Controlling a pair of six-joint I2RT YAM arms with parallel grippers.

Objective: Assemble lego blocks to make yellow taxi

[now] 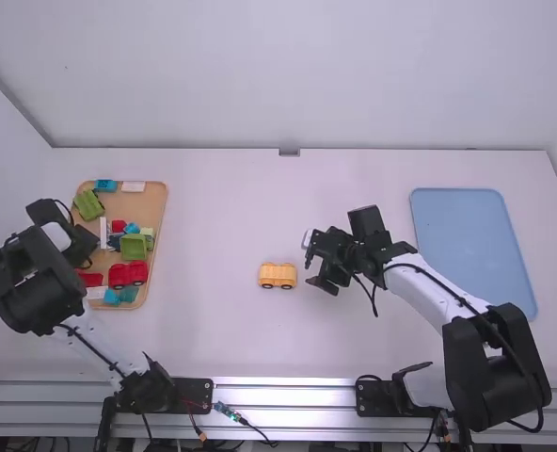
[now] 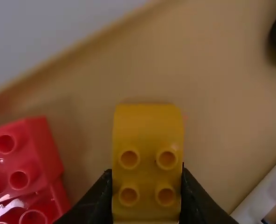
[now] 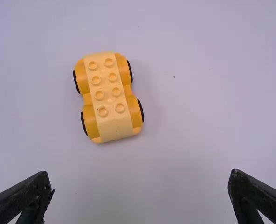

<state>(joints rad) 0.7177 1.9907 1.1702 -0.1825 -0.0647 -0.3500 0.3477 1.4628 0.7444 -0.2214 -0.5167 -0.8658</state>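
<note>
Retrieval stage of the taxi assembly, judged from the parts as they lie. Left gripper (image 2: 147,179), at the wooden tray (image 1: 155,204), has its fingers closed on the sides of a yellow block (image 2: 147,133); four studs show on the block's upper face, and its far end curves downward. Red bricks (image 2: 24,158) lie to one side of the block and a white piece (image 2: 264,193) to the other. Whether the block rests on the tray floor or is held slightly above it cannot be told. Yellow chassis (image 3: 107,95), wheeled and bearing two rows of studs, stands upright on the white table (image 1: 213,217), well apart from the tray and between the two arms. Right gripper (image 3: 140,179) is near the chassis, its fingers spread wide and empty; a blue tray (image 1: 471,245) lies beyond it, toward the right side of the table. The step in hand appears to be collecting the upper body part that is to be joined to the chassis. The next move probably calls for a straight lift, high enough to pass the tray rim and neighbouring pieces, then a carry across to the chassis. Seating would require the block to be turned parallel to the stud rows, set level and pressed evenly; the right gripper could steady the chassis, which might otherwise roll on its wheels.
</note>
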